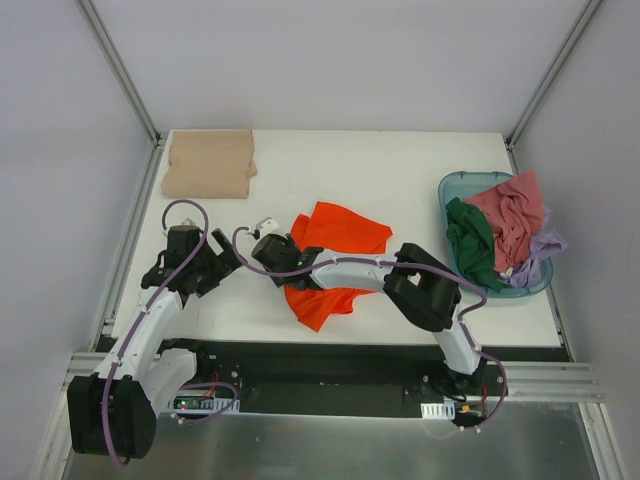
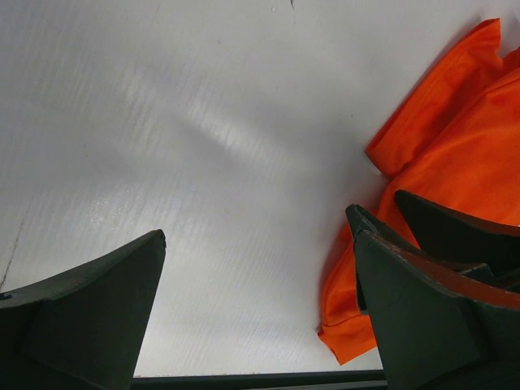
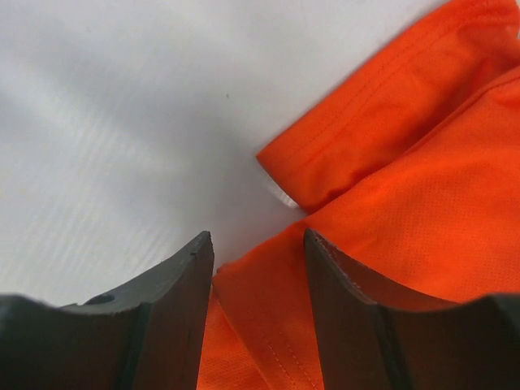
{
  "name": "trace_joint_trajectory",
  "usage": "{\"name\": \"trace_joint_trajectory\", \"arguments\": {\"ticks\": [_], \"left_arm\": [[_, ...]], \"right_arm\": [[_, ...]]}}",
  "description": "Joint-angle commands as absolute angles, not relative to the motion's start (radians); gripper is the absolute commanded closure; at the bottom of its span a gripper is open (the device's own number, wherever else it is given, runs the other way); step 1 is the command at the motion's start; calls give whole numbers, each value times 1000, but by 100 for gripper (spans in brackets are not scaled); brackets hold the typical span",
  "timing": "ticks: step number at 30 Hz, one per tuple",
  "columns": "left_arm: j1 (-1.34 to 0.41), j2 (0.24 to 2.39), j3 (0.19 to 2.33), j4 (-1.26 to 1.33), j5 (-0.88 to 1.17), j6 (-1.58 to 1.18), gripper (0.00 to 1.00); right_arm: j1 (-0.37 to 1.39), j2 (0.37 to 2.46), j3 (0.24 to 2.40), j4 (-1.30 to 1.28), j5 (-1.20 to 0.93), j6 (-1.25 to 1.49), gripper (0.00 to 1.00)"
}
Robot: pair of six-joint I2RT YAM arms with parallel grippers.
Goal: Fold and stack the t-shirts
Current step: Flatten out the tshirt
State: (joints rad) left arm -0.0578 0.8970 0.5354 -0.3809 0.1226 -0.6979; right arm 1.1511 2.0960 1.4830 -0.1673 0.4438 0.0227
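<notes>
Orange shirt (image 1: 345,232) lies crumpled at mid-table (image 1: 400,180), layers bunched over one another, with a sleeve or folded hem sticking out on its left side. Tan shirt (image 1: 210,165) sits folded at the far left corner, well apart. Green shirt (image 1: 470,245), pink shirt (image 1: 510,215) and lilac shirt (image 1: 545,245) are heaped in the tub (image 1: 452,185) at the right, spilling over its rim.

Right gripper (image 3: 258,237): arm reaches across to the orange shirt's left edge. Jaws are a little apart and straddle a flap of orange cloth. Orange cloth shows between the tips, but nothing is pinched.

Left gripper (image 2: 256,223): jaws spread wide over bare table, just beside the shirt's left edge. It holds nothing.

Handling, judged: thin knit, light and limp. It will sag and drape from any grip point and will not keep its shape when lifted. The stitched hems visible in the right wrist view are the firmest parts and the best to pinch. A single-layer pinch is wanted, since the layers overlap here and grabbing two would drag the bunch along rather than open it. The cloth should slide easily on the smooth table. Spreading likely needs both grippers on separate corners or on the shoulder seam, pulled apart. Risk: the flap slips out if the jaws close too near its very edge.
</notes>
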Motion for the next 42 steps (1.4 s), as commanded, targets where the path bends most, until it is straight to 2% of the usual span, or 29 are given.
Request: {"name": "trace_joint_trajectory", "arguments": {"ticks": [1, 3, 11, 17, 19, 26, 31, 36, 37, 39, 42], "left_arm": [[-55, 891, 535, -387, 135, -696, 1], [-55, 890, 538, -385, 146, -692, 1], [-55, 871, 532, -379, 156, -689, 1], [-55, 871, 531, -364, 183, -681, 1], [-55, 871, 531, -359, 181, -681, 1], [-55, 894, 526, -324, 254, -670, 1], [-112, 983, 534, -218, 344, -699, 1], [-319, 1190, 667, -199, 221, -703, 1], [-333, 1240, 702, -198, 216, -701, 2], [-354, 1360, 767, -199, 187, -718, 10], [-400, 1494, 856, -199, 155, -707, 11]], "right_arm": [[1157, 2082, 1493, -212, 502, 57, 51], [1157, 2066, 1476, -193, 514, 67, 55], [1157, 2005, 1448, -179, 598, 100, 58], [1157, 1922, 1390, -179, 632, 130, 79], [1157, 1901, 1376, -179, 611, 127, 99], [1155, 1744, 1244, -207, 528, 110, 100], [1141, 1521, 1040, -297, 644, 156, 100], [1091, 1336, 879, -405, 753, 215, 100], [1071, 1304, 849, -410, 741, 230, 100], [1034, 1250, 793, -408, 720, 258, 100], [990, 1189, 729, -396, 695, 279, 100]]}}
